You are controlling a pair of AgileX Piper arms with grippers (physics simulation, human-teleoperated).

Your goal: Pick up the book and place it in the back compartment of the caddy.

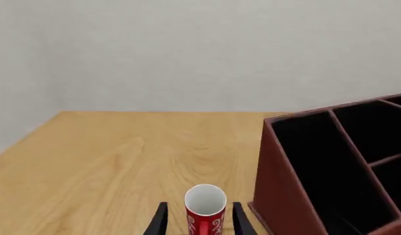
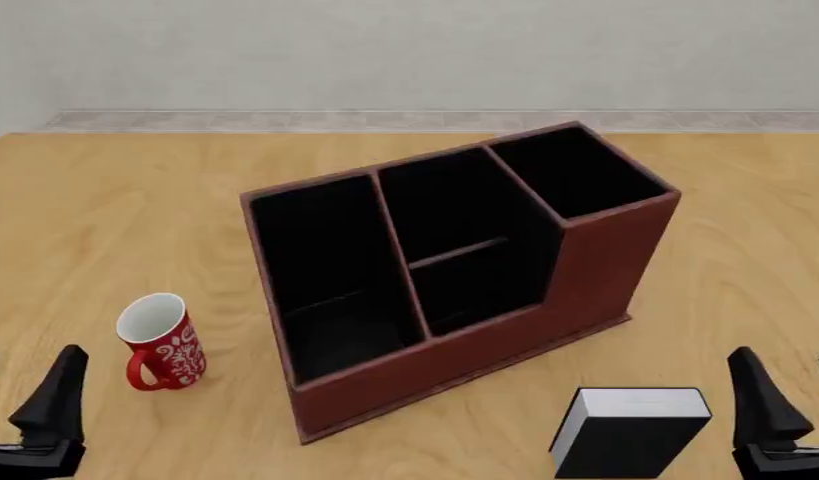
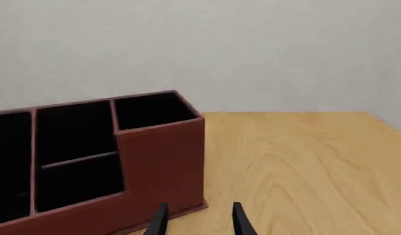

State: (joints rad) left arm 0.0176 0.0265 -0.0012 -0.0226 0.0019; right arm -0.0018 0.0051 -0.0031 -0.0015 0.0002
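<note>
Nothing done: book (image 2: 632,430) upright on tabletop (image 2: 102,200) near right gripper (image 3: 199,223), jaws wide, empty; left gripper (image 1: 199,221) wide, clear of mug (image 1: 205,205); caddy (image 2: 609,260) back compartment (image 2: 449,205) empty.

Even, bright, diffuse light in all three views; no visible source, no glare or hotspots. Pale wooden worktop (image 2: 142,200) shows almost no cast shadows, only faint darkening under the large reddish-brown leather-look box (image 2: 609,270). Its black-lined cells read near-pure black, with little inner detail. Renders are sharp edge to edge: no blur, no noise, no lens distortion at corners. Grey back wall (image 2: 409,50) flat, softly mottled.
</note>
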